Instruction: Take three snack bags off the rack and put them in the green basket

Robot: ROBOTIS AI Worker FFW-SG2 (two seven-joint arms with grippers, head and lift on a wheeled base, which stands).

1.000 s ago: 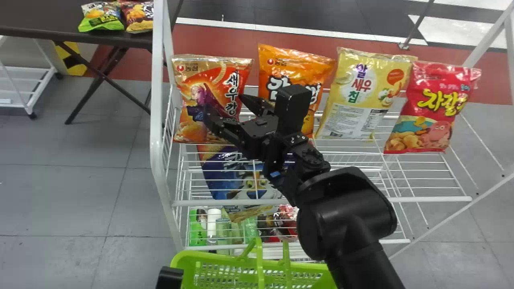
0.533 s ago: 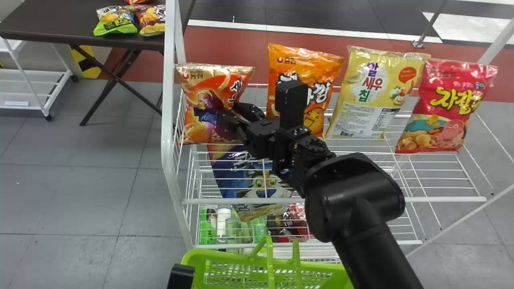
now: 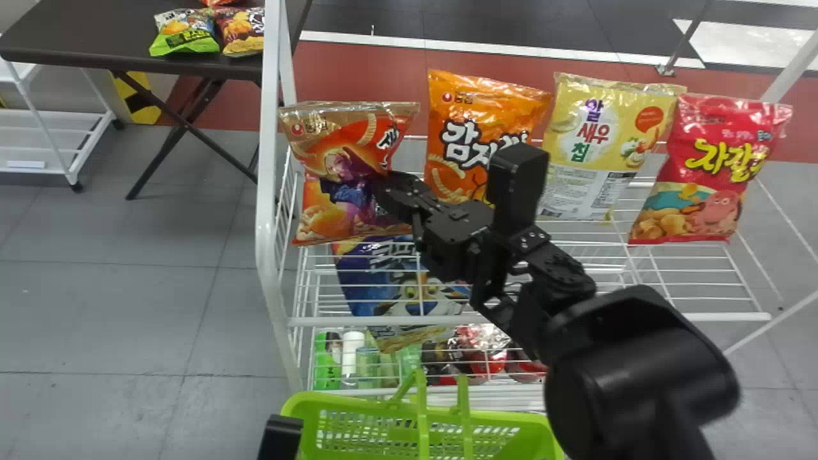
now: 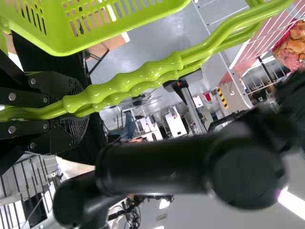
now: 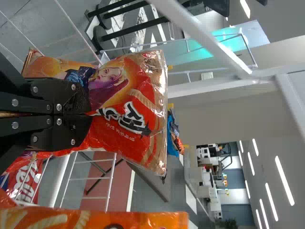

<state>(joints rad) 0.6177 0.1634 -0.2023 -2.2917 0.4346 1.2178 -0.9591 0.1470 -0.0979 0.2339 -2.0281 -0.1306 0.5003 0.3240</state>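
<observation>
White rack (image 3: 266, 191) above grey floor (image 3: 128, 287)

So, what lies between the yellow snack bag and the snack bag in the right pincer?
In the head view, the orange snack bag, partly behind the right arm, is between them.

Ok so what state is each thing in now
Left end effector, shut on the basket handles
Right end effector, shut on the red-orange bag
Red-orange bag, gripped, top seal closed
Orange bag, standing, closed
Yellow bag, standing, closed
Red bag, standing, closed
Blue bag, tilted
Green basket, upright
Basket handles, raised
</observation>
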